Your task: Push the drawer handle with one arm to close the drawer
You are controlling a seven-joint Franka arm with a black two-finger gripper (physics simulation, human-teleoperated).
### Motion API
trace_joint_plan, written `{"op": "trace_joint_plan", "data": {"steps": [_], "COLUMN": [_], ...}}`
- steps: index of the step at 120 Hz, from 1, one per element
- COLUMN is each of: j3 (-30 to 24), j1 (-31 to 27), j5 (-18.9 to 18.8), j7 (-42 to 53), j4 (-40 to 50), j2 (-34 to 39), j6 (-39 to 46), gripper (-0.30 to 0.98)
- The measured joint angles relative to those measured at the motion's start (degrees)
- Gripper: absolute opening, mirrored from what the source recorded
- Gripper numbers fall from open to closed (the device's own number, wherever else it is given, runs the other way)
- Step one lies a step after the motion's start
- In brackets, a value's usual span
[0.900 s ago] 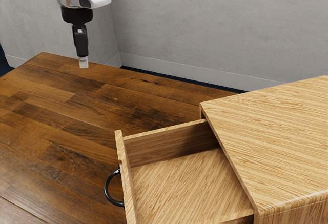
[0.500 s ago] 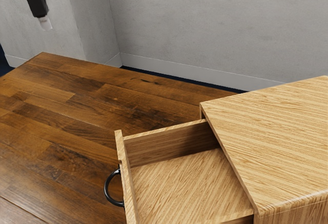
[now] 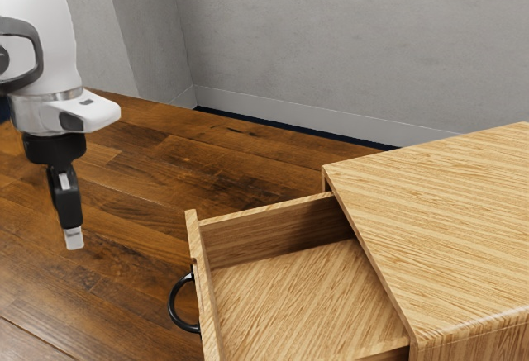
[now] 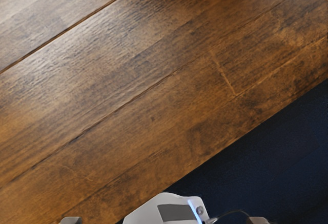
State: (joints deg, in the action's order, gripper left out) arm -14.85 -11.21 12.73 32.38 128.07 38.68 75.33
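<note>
Pointing down over the table (image 3: 165, 179), the empty gripper (image 3: 74, 241) is hovering, fingers (image 4: 70, 220) wide apart, outside the handle (image 3: 171, 303), probably placed for pushing inward; the drawer (image 3: 289, 303) is jutting open from its cabinet (image 3: 438, 212).

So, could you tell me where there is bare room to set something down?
The visible cabinet top, the drawer floor between its walls, and the table between the skirting board and drawer. It looks tightest inside the handle, against the drawer front; the pincer hangs beyond it.
</note>
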Motion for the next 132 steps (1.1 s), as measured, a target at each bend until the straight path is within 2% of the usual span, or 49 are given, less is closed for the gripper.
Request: {"op": "trace_joint_plan", "data": {"steps": [8,16,38,72,132], "j3": [-1.52,-2.07,-2.31,-3.97,-5.28], "j1": [1.52,4.16,9.69,15.39,20.19], "j5": [1.45,2.63,4.61,6.25,8.59], "j7": [-1.35,-2.55,-5.23,-8.07,-10.77], "j4": [1.42,3.53,7.57,9.79,10.35], "j2": [0.22,0.37,0.62,0.67,-0.16], "j6": [1.96,4.09,9.12,13.65,18.12], "gripper": [0.24,0.13,-0.02,-0.08,-0.10]}}
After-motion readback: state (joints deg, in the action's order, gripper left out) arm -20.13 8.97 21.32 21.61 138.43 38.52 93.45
